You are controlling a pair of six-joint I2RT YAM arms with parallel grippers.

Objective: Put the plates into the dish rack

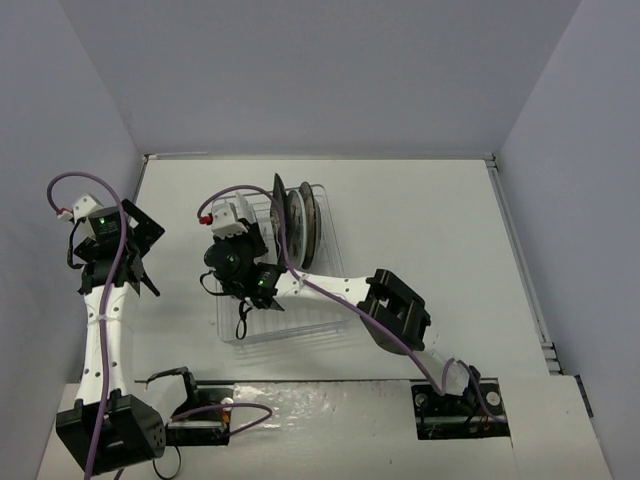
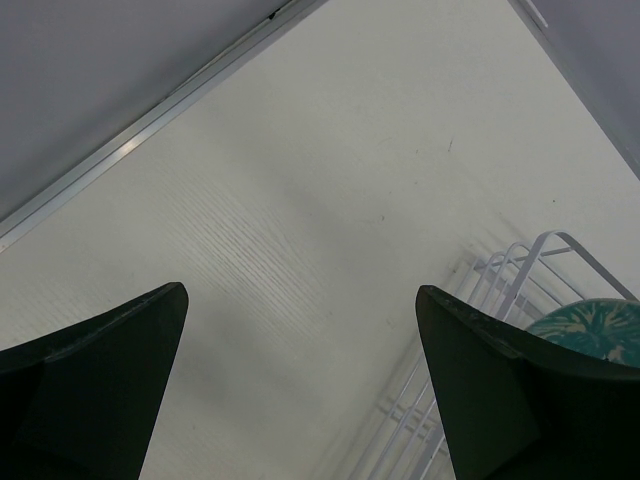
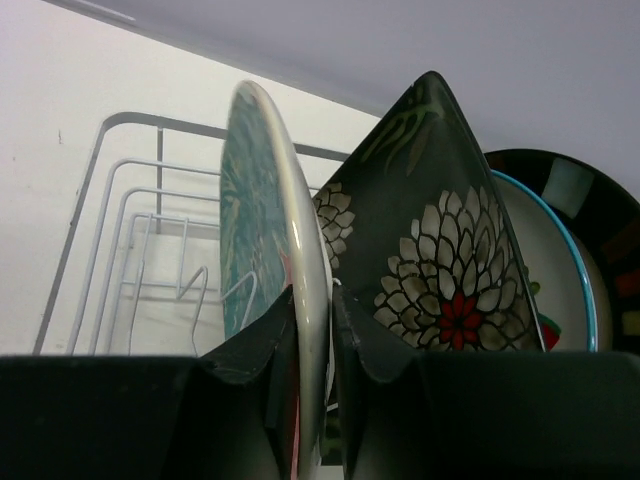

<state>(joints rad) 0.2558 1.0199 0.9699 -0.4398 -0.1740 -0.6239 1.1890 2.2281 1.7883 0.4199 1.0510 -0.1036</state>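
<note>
Rack (image 1: 310,325): silvery wire frame, rectangular, rows of upright prongs. It sat mid-table, long axis running away from the arms.

Four plates stood on edge at its far end, faces set along the rack's length.
- Teal plate (image 3: 260,220): round, glossy, upright, seen almost edge-on. The right gripper (image 3: 312,300) was clamped on its rim, and the fingers hid its lower part.
- Black plate (image 3: 430,230): square, white flowers, one corner up, just beside the teal one.
- White plate (image 3: 545,260): mostly hidden, showing only a blue-edged sliver.
- Striped plate (image 3: 590,200): dark rim, cut off at the view's edge.

Left gripper (image 2: 300,300): jaws wide apart above the white table (image 2: 300,150), left of the rack.
</note>
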